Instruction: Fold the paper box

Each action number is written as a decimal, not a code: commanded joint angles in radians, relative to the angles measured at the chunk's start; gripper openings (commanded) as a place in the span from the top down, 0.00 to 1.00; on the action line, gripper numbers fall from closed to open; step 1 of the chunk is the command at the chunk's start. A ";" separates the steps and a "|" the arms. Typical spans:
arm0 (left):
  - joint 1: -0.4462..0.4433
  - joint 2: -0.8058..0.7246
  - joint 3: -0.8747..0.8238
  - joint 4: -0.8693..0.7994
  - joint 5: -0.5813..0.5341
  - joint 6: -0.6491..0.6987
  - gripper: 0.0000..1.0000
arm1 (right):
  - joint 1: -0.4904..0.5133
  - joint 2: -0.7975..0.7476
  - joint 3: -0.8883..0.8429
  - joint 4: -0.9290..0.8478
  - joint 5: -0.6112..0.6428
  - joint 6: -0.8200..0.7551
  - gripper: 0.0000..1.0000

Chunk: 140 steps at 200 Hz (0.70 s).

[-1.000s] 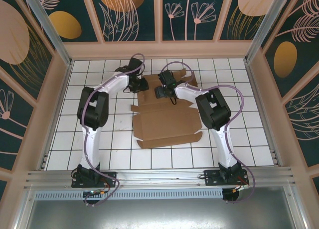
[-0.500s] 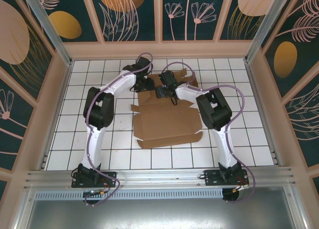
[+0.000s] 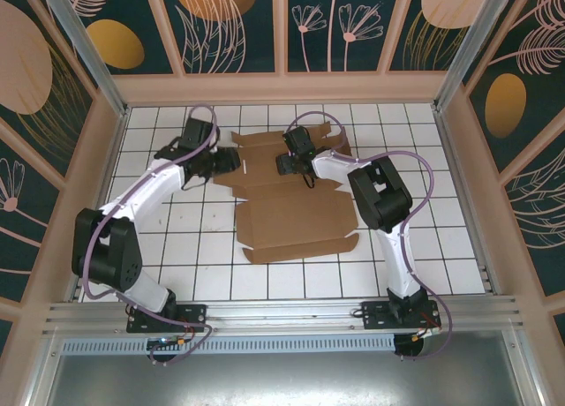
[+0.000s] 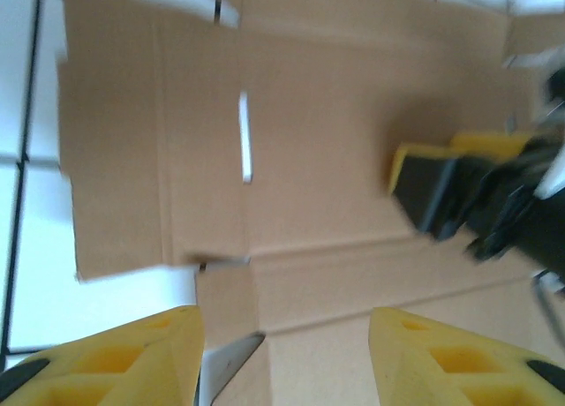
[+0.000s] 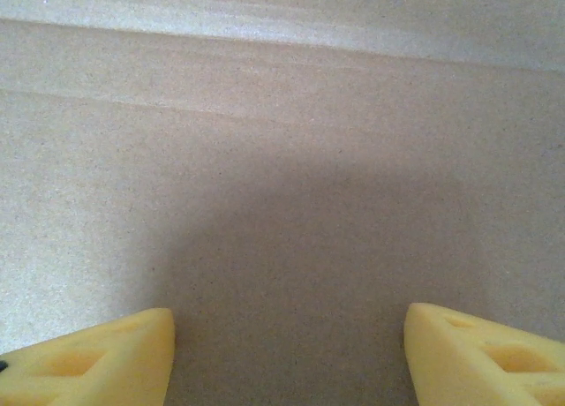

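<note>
The paper box (image 3: 296, 216) is a brown die-cut cardboard sheet lying mostly flat in the middle of the tiled table, with its near panel's side walls slightly raised. My left gripper (image 3: 228, 161) sits at the sheet's far left edge, open, with nothing between its fingers. In the left wrist view its yellow fingertips (image 4: 132, 353) straddle a corner of the cardboard (image 4: 327, 115) near a slot. My right gripper (image 3: 282, 165) rests open on the far panel. Its fingertips (image 5: 97, 357) stand wide apart on bare cardboard (image 5: 282, 159). The right gripper (image 4: 441, 194) also shows from the left wrist.
White tiled table (image 3: 177, 247) with low beige walls (image 3: 282, 86) on three sides. The metal rail (image 3: 282, 313) with the arm bases runs along the near edge. Open tiles lie left, right and in front of the sheet.
My left arm has swung out to the left and its gripper has opened. The sheet's far left flap now lies spread flat. The right gripper has barely moved.
</note>
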 commanded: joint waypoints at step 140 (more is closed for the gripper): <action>-0.058 0.272 0.005 0.118 0.022 -0.046 0.67 | -0.004 0.077 -0.048 -0.200 -0.030 0.030 0.39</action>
